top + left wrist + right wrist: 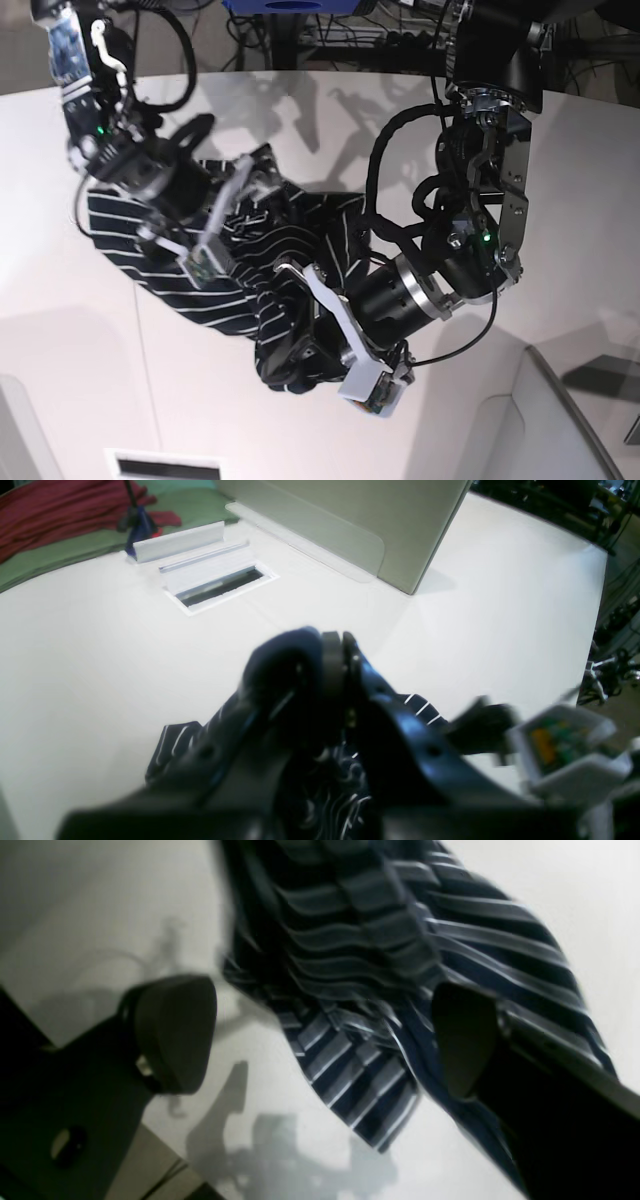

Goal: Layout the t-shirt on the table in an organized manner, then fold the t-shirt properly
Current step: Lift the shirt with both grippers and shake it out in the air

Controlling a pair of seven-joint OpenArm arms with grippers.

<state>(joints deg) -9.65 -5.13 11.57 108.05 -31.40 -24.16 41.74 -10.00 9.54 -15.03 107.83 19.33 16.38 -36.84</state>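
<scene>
left wrist view: the left gripper (pixel 336 652) has its jaws pressed together on a bunch of the t-shirt (pixel 327 785), lifted above the white table (pixel 100 645).

right wrist view: the right gripper (pixel 320 1040) stands wide apart, pads clear of the cloth, striped fabric lying between and beyond them, nothing held.

base view: the t-shirt (pixel 215 285) hangs crumpled from the left gripper between both arms.

- Bright, even light; the white bench (pixel 90 645) glares.
- Soft arm shadows fall on it.
- Both wrist views blurred, the nearest parts most.
</scene>
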